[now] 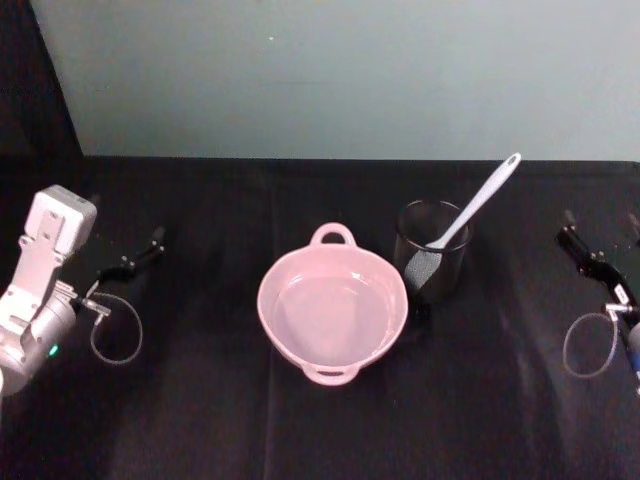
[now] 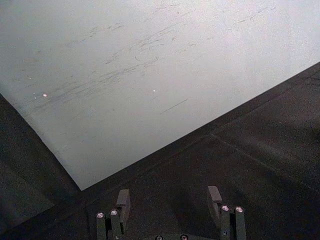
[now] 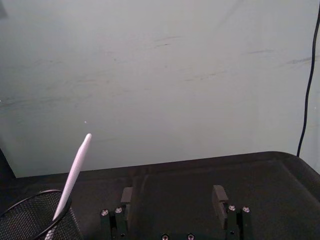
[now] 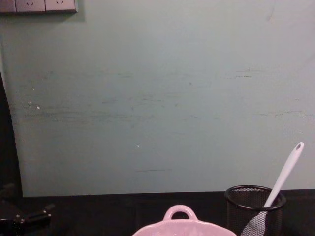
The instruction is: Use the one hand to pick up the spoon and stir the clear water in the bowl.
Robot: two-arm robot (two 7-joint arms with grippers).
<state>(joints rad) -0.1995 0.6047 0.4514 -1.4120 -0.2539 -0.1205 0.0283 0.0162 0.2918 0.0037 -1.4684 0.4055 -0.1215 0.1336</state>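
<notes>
The pale pink bowl point(image 1: 268, 292) sits mid-table, its loop handle point(image 4: 180, 212) toward the back wall, and clear water lies in it. To its right, the white spoon point(image 1: 476, 207) stands blade-down in a black wire-mesh cup point(image 1: 432, 272), its handle leaning up and to the right. The same spoon point(image 4: 285, 173) pokes out of the cup point(image 4: 255, 206) in the chest view. Near the table's left edge rests my left gripper point(image 1: 150, 246), open and empty point(image 2: 169, 201). My right gripper point(image 1: 572, 232) lies near the right edge, open point(image 3: 173, 196), with the spoon handle point(image 3: 75, 172) off to one side of it.
A black cloth point(image 1: 200, 420) covers the table up to a pale green wall point(image 1: 350, 70) at the back. Thin cable loops lie beside each arm point(image 1: 117, 330) point(image 1: 588, 345). Wall sockets point(image 4: 39, 5) are mounted high on the wall.
</notes>
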